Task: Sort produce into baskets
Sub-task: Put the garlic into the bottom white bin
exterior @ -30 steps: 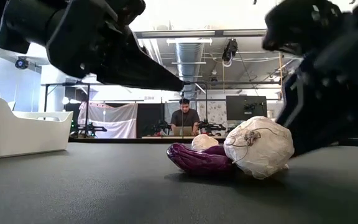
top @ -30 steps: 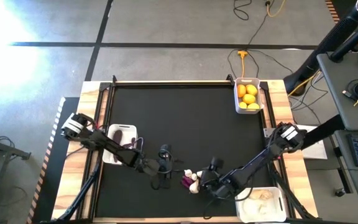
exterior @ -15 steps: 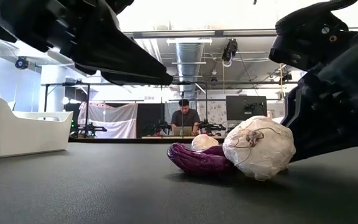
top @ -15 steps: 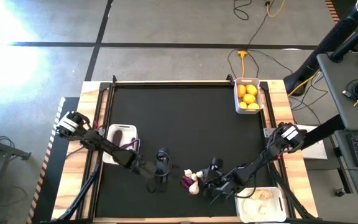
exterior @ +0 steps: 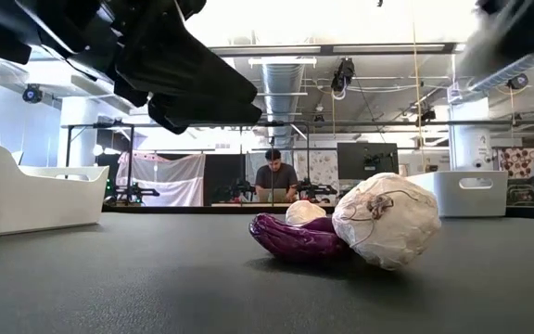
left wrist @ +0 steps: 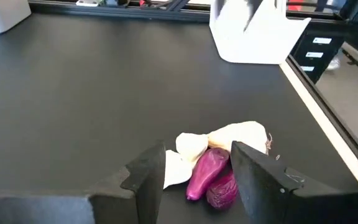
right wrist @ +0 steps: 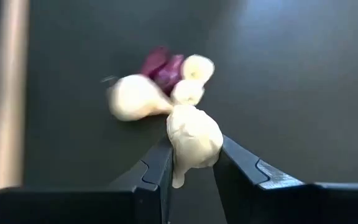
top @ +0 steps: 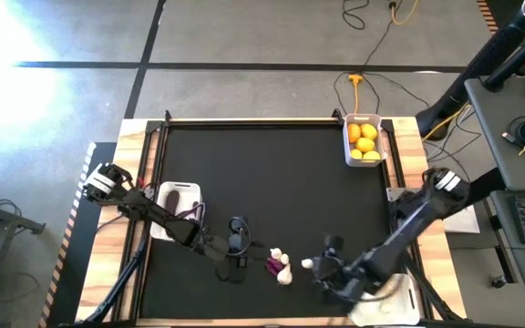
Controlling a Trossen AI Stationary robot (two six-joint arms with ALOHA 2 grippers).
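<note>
The black table (top: 272, 182) fills the middle of the high view, framed by pale wooden edges. Three white baskets sit at its margins: one at the far right corner (top: 364, 160) holding yellow-orange citrus fruits (top: 365, 139), one at the left edge (top: 167, 194) partly under the left arm, and one at the near right corner (top: 406, 301) mostly covered by the right arm.

The left gripper (left wrist: 194, 171) hovers low over the near middle of the table, its fingers spread apart with nothing between them, pointed toward the small heap of produce just ahead. The right gripper (right wrist: 191, 163) is raised above the table near the right-hand near basket, its fingers pinching a whitish garlic bulb (right wrist: 192, 140) that is lumpy and pale, with a thin tip hanging down between the fingers.

On the table, near the front edge and about midway across, lies the remaining heap. A dark purple vegetable (exterior: 297, 236) lies flat, glossy and elongated; in the low view its long axis runs across the picture, with its tapered end toward the left. A large papery garlic bulb (exterior: 385, 220) rests against it, touching, with a wiry root tuft on its side. A smaller pale bulb (exterior: 304, 211) shows just behind the purple vegetable. In the left wrist view the purple vegetable (left wrist: 207, 174) lies among the white bulbs (left wrist: 241, 134), which crowd it on several sides.

Far behind the table a person (exterior: 273, 176) sits at a desk.
</note>
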